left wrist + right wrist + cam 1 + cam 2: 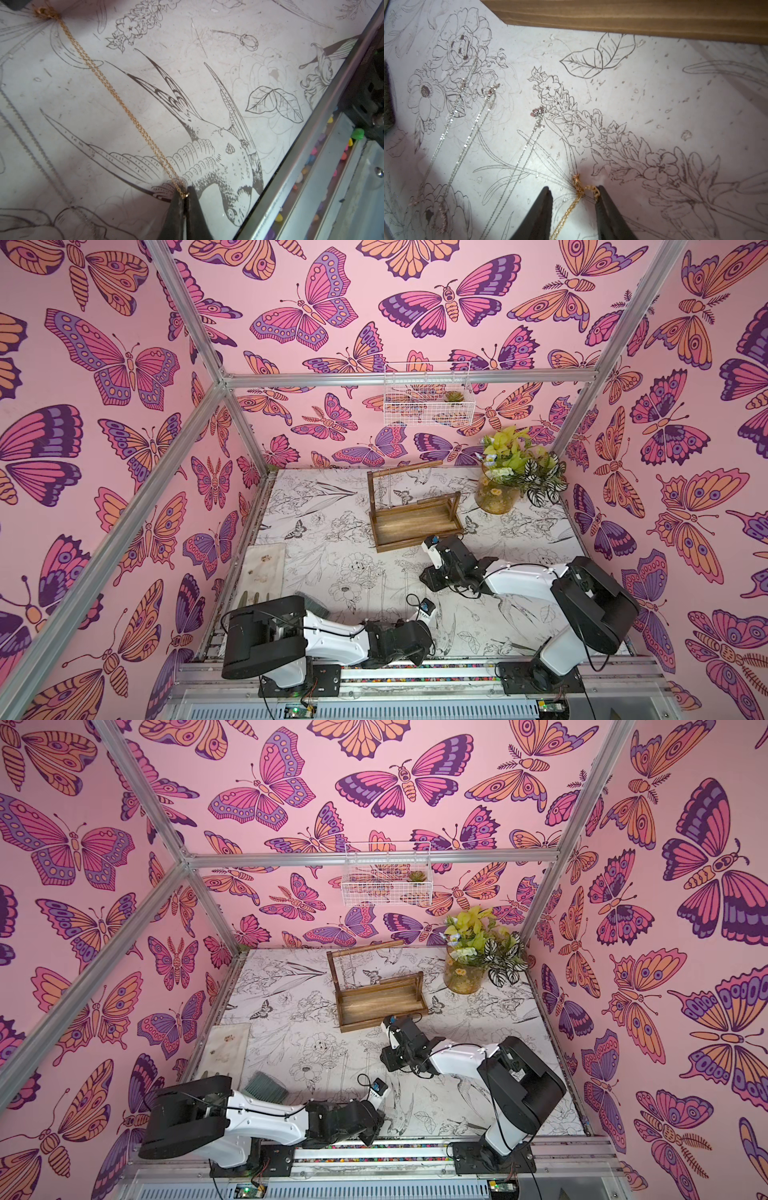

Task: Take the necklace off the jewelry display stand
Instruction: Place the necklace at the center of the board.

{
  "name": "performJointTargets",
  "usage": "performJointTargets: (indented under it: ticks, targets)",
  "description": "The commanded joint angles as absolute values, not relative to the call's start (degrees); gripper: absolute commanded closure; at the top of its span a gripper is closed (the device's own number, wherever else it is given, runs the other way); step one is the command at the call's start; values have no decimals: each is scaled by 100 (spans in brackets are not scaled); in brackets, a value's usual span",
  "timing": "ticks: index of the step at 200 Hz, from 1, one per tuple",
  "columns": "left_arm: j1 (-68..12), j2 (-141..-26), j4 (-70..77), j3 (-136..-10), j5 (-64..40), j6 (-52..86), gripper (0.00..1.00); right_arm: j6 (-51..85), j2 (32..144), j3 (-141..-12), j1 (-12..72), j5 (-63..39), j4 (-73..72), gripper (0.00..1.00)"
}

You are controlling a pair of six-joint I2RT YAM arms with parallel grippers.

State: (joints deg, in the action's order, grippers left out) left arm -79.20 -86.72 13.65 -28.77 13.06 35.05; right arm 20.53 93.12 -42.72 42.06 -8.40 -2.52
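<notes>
1. You have one jewelry display stand (415, 526) on the table (316, 506); take it as your landmark.
2. One gold necklace (116, 97) lies stretched out on the table on the robot's side of the stand, off its rails.
3. You see two grippers. The left gripper (185, 194) is pressed together and pinches one end of the gold necklace. The right gripper (573, 188), just in front of the stand's base, has its jaws spread with the clasp end lying between them.
4. You can count three silver chains (470, 133) side by side on the table near the stand's base.
5. There are two containers. One white wire basket (428, 414), on the wall above and behind the stand, holds one small succulent (454, 396). One amber glass vase (496, 497), near the stand's right end, holds leafy plants.
</notes>
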Motion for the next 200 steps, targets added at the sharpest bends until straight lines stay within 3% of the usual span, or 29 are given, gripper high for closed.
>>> performJointTargets:
  ticks: [1, 104, 142, 200]
  targets:
    - [-7953, -8594, 1284, -2819, 1380, 3546, 93, 1971, 9290, -4394, 4170, -789, -160, 58]
    - [-8042, -8484, 1196, -2837, 1362, 3480, 61, 1966, 9183, -4315, 4151, -791, -153, 47]
    - [-8068, -8269, 965, -2883, 1415, 3423, 52, 1952, 9124, -4344, 4146, -739, -86, 34]
    - [-8086, -7713, 498, -2886, 1528, 3364, 32, 1929, 9097, -4548, 4097, -719, 73, 22]
